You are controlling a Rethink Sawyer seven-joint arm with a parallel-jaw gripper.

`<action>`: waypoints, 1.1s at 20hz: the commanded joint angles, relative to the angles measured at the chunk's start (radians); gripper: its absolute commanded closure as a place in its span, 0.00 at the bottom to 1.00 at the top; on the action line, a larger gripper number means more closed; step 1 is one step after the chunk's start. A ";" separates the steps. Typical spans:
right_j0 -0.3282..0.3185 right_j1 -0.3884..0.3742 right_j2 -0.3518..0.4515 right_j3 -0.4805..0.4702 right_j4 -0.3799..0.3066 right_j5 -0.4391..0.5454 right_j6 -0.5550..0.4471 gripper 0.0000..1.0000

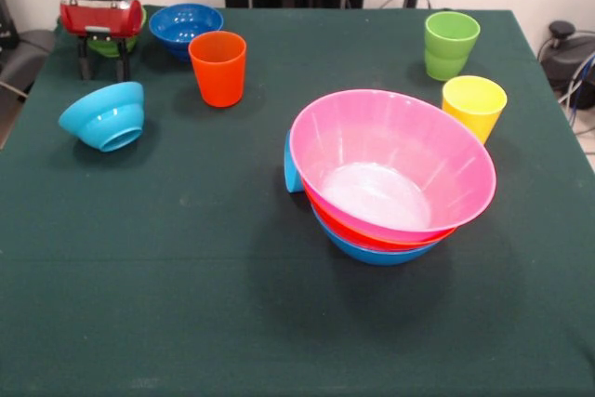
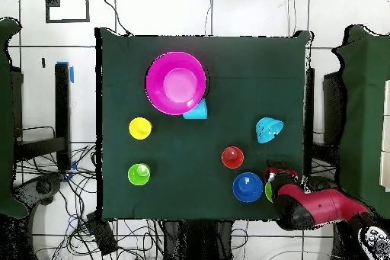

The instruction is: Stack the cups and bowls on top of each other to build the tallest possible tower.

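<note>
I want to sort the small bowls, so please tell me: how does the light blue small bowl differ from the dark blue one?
The light blue small bowl lies tipped on its side, its foot facing the camera; the dark blue bowl stands upright, mouth up. The light blue one sits alone on the cloth; the dark blue one is beside the orange cup and the gripper. Both look similar in size and glossy.

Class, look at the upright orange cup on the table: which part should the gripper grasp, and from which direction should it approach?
Probably the rim of the orange cup, from straight above. It stands upright with its mouth open, so one finger could go inside and one outside the wall. The dark blue bowl sits close behind it, making a sideways approach more crowded.
</note>
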State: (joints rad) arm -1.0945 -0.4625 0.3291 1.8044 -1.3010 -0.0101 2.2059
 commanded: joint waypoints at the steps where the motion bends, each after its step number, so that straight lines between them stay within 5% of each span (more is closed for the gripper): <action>1: 0.080 0.185 0.015 -0.151 -0.087 -0.025 -0.027 0.00; 12: 0.171 0.273 -0.076 -0.249 0.000 -0.103 0.027 0.00; 16: 0.126 0.304 0.018 -0.262 -0.006 -0.009 -0.003 0.00; 18: 0.155 0.315 0.002 -0.288 0.000 -0.031 0.010 0.00; 20: 0.122 0.328 0.050 -0.283 0.004 0.014 -0.017 0.00; 22: 0.011 0.366 0.162 -0.261 0.065 0.158 -0.157 0.00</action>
State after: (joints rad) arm -1.0382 -0.4305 0.2205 1.7659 -1.2935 -0.1691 2.2059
